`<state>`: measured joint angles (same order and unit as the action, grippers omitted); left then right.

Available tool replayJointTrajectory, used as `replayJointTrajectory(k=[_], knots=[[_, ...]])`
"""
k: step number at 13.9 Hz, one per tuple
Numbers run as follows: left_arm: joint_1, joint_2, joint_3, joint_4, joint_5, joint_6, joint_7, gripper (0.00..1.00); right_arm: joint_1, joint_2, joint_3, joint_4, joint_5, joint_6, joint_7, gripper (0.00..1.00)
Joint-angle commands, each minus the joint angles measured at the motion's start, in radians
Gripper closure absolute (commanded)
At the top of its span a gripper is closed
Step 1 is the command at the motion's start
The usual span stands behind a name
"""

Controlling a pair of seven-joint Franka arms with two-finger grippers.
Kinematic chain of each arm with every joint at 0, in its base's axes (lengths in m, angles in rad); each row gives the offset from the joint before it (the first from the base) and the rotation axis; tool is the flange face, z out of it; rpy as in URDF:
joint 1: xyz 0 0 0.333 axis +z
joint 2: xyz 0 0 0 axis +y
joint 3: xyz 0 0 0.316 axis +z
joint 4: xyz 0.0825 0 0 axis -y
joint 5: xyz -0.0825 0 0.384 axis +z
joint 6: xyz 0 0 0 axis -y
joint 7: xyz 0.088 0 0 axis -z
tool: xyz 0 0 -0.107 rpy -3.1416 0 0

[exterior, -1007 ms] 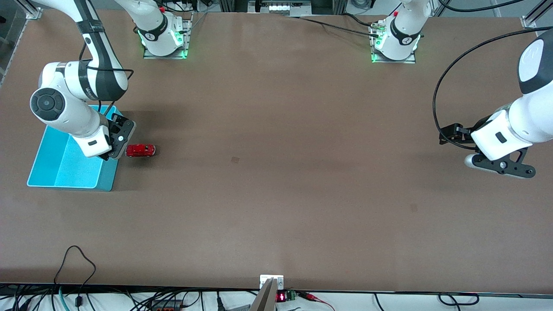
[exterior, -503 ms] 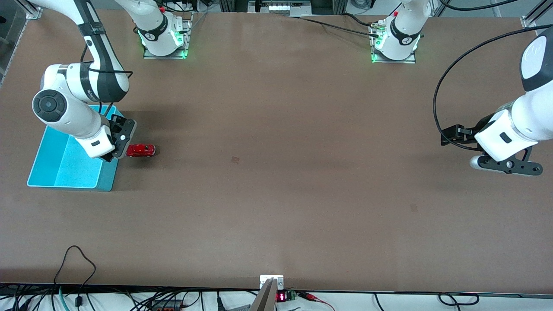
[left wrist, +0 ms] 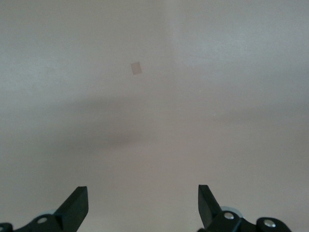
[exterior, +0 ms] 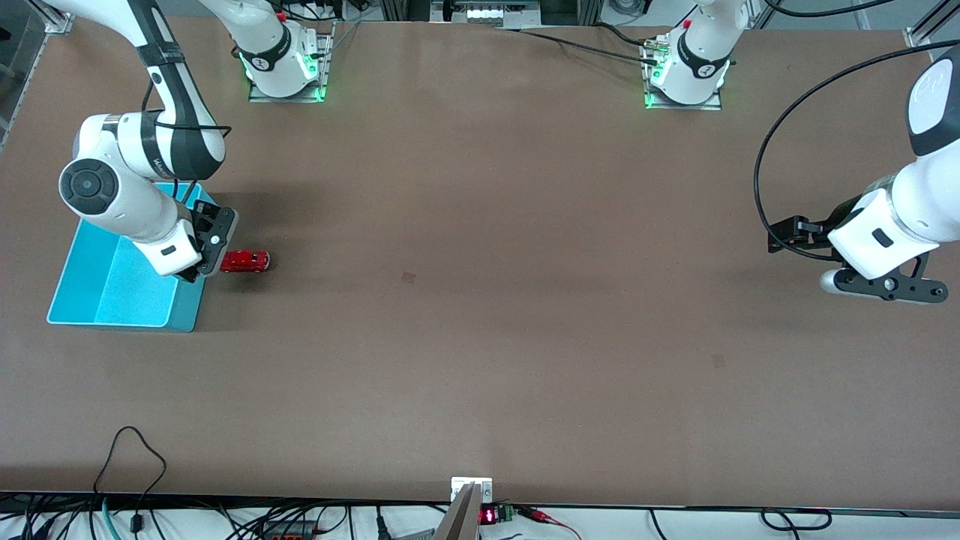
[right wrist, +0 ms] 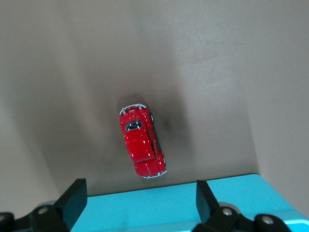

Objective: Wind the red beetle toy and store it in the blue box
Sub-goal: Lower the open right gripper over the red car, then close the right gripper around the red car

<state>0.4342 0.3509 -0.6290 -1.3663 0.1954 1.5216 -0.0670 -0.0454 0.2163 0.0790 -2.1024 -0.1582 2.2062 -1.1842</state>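
I see the brown worktop (exterior: 480, 300), and at the left of the front frame the blue box (exterior: 112, 289), nothing showing inside where the right arm leaves it uncovered. My right gripper (exterior: 208, 247) hangs over its rim with fingers apart, and the left gripper (exterior: 877, 281) waits at the frame's right, fingers apart too. The red beetle toy (exterior: 245, 261) sits on the worktop just beside the box.

Small glossy red beetle toy car (exterior: 245, 261) upright on table, just beside open-top cyan-blue plastic box (exterior: 112, 281).

Robotics lab: bolted arm bases (exterior: 285, 71), brown table (exterior: 480, 337), cable clutter (exterior: 300, 521).
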Motion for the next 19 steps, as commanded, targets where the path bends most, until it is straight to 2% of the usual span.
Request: replayJointTrajectory(k=[1, 4, 7, 11, 15, 19], knots=[[0.003, -0.010, -0.005, 0.007, 0.021, -0.015, -0.008, 0.00, -0.005, 0.005, 0.002, -0.005, -0.014, 0.013, -0.014, 0.00], [0.005, -0.010, -0.005, 0.007, 0.021, -0.015, -0.008, 0.00, -0.004, 0.024, 0.002, -0.004, -0.017, 0.024, -0.014, 0.00], [0.003, -0.010, -0.005, 0.007, 0.021, -0.015, -0.008, 0.00, -0.005, 0.058, 0.002, -0.002, -0.058, 0.062, -0.052, 0.00], [0.003, -0.010, -0.006, 0.007, 0.022, -0.017, -0.008, 0.00, -0.008, 0.103, 0.002, -0.004, -0.058, 0.125, -0.147, 0.00], [0.000, -0.010, -0.008, 0.007, 0.021, -0.017, -0.008, 0.00, -0.007, 0.147, 0.002, -0.010, -0.060, 0.167, -0.149, 0.00], [0.000, -0.010, -0.006, 0.007, 0.021, -0.017, -0.008, 0.00, -0.008, 0.140, 0.002, -0.096, -0.060, 0.260, -0.149, 0.00]])
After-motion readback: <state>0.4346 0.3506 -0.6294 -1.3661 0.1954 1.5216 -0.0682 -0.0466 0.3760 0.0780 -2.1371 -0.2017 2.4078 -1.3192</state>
